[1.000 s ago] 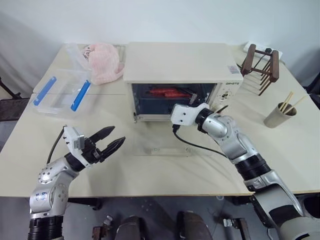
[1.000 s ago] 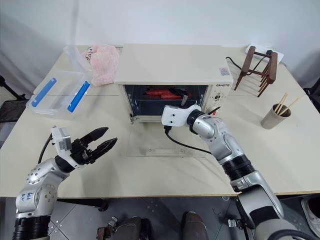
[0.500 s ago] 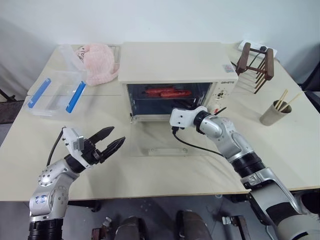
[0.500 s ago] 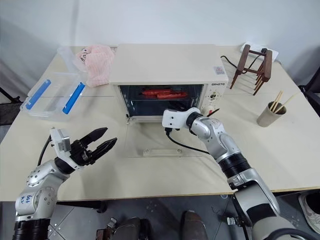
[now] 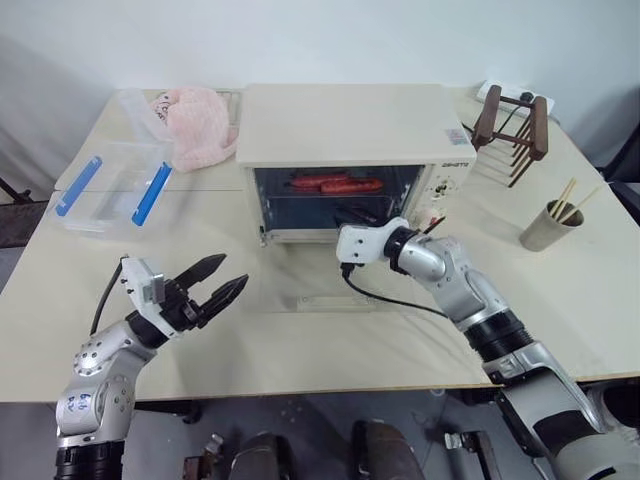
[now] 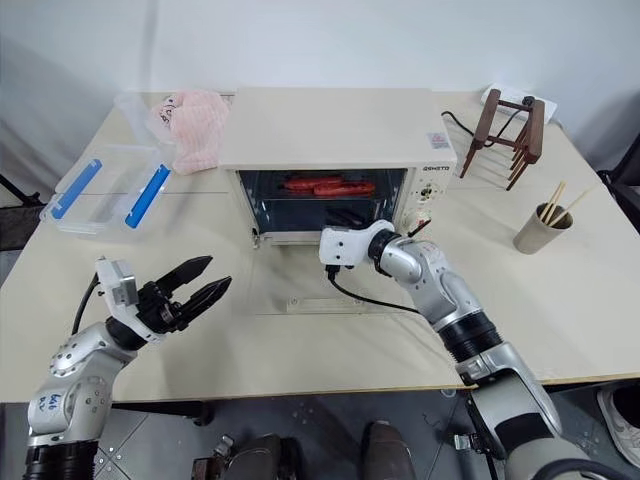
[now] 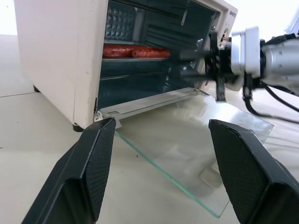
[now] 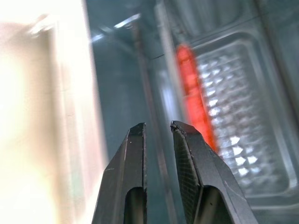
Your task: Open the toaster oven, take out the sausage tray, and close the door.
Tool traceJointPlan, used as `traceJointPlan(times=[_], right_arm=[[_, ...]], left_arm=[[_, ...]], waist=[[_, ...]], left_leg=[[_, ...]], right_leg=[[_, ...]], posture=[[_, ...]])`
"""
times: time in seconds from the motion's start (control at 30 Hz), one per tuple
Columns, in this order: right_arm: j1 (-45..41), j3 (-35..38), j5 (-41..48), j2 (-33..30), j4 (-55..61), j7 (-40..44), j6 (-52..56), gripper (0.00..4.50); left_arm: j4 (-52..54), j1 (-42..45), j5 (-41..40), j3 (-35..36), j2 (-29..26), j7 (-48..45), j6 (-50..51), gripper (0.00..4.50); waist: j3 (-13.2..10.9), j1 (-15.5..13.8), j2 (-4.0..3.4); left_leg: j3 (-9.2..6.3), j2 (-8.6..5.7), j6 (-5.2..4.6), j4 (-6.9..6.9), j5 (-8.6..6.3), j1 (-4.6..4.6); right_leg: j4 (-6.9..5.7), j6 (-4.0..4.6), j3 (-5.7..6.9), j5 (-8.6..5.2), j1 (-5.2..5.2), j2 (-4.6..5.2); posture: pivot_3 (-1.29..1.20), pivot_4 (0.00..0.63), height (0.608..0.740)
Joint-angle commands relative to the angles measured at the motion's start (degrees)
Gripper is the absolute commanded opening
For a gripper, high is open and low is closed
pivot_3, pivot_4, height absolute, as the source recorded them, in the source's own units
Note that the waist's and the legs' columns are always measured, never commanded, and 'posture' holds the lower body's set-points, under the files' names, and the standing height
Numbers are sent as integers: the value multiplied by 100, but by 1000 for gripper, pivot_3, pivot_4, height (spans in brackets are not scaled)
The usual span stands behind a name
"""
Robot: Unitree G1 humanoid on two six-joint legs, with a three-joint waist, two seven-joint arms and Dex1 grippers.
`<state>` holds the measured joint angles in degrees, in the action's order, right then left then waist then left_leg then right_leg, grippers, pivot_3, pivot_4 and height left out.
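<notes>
A: Door (image 7: 187, 154) is down flat on the desk (image 5: 560, 300). I'm on the take-out step.

B: Tray?

A: Sausage tray (image 7: 136, 52) sits on the rack inside the toaster oven (image 5: 345, 125), toward the desk's far edge. Right gripper (image 8: 156, 130) at the mouth, fingers narrow, holding nothing — not on the rim yet. Left gripper (image 5: 222, 282) wide, near front edge.

B: Next?

A: Probably reach in, pinch the rim, pull straight out.

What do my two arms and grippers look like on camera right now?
Both arms are silver-grey metal with black joint bands. Each wrist carries a white boxy module with a black cable. The left gripper and right gripper each have two black tapered fingers with ribbed inner faces.
</notes>
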<state>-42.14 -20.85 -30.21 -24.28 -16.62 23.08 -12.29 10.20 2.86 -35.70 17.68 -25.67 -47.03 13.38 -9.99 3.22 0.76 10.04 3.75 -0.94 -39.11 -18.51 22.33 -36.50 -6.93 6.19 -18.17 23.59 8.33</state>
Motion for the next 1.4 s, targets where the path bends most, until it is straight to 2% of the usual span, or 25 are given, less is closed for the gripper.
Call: traceJointPlan(times=[0.03, 0.17, 0.27, 0.37, 0.5, 0.77, 0.87, 0.93, 1.2, 1.3, 1.4], right_arm=[[-141, 241, 11, -11, 304, -170, 112, 875], [-379, 234, -225, 116, 51, -488, 377, 875], [-420, 273, -81, 292, 17, -504, 542, 875], [-422, 210, -73, 339, 34, -426, 556, 1399], [-469, 126, -213, 315, -79, -433, 594, 2672], [-614, 127, -326, 297, -388, -469, 610, 2672], [-647, 105, -369, 327, -492, -478, 671, 2145], [-704, 107, -411, 353, -583, -531, 724, 1554], [-911, 35, -500, 485, -835, -549, 831, 1554], [-984, 20, -518, 551, -898, -591, 874, 959], [-1064, 3, -546, 611, -948, -696, 910, 16]], left_arm=[[149, -16, -107, 83, 7, 26, -92, 3385], [128, -25, -86, 44, 4, -5, -98, 3385], [133, -46, -101, 64, 3, -11, -105, 3385], [118, -59, -107, 84, -11, -28, -111, 3385], [104, -63, -111, 108, -29, -39, -118, 3385], [36, -34, -99, 115, -31, -70, -170, 3385], [-40, 19, -80, 110, -32, -104, -215, 3385], [-91, 53, -71, 101, -29, -126, -246, 3385], [-245, 160, -56, 104, -59, -181, -314, 3385], [-264, 220, -53, 94, -71, -163, -300, 3385], [-268, 274, -44, 71, -80, -143, -289, 3385]], waist=[[0, 0, 0], [0, 4, 0], [0, 10, 0], [0, 9, -1], [0, -3, -1], [0, 10, -1], [0, 14, -1], [0, 14, -1], [0, 17, -1], [-1, 20, -1], [2, 27, 3]], left_leg=[[0, 0, 0, 0, 0, 0], [0, 1, 0, 0, 0, 0], [0, 1, 1, 1, 0, -1], [0, 1, 1, 2, 0, 1], [-1, 1, 1, 1, 0, 0], [0, 1, 1, 2, 0, 0], [0, 1, 1, 2, 0, 0], [0, 0, 1, 2, 1, 0], [0, 0, 2, 3, 1, 0], [0, 1, 2, 3, 1, 0], [0, 0, 2, 3, 1, 0]], right_leg=[[0, 0, 0, 0, 1, 0], [-1, 0, 0, 0, 1, 0], [-2, 2, 1, -1, 1, -3], [0, 1, 1, -1, 1, -2], [0, 1, 0, -1, 1, -1], [-1, 1, 1, -1, 1, -2], [-1, 1, 1, -1, 2, -2], [-1, 1, 1, -1, 1, -2], [0, 1, 1, -1, 1, -2], [-1, 1, 2, -1, 2, -3], [-1, 1, 1, -1, 2, -3]], posture=[[0, 150, 740], [0, 150, 740], [0, 150, 740], [0, 150, 740], [0, 150, 740], [0, 150, 740], [0, 150, 740], [0, 150, 740], [0, 150, 740], [0, 150, 740], [0, 150, 740]])
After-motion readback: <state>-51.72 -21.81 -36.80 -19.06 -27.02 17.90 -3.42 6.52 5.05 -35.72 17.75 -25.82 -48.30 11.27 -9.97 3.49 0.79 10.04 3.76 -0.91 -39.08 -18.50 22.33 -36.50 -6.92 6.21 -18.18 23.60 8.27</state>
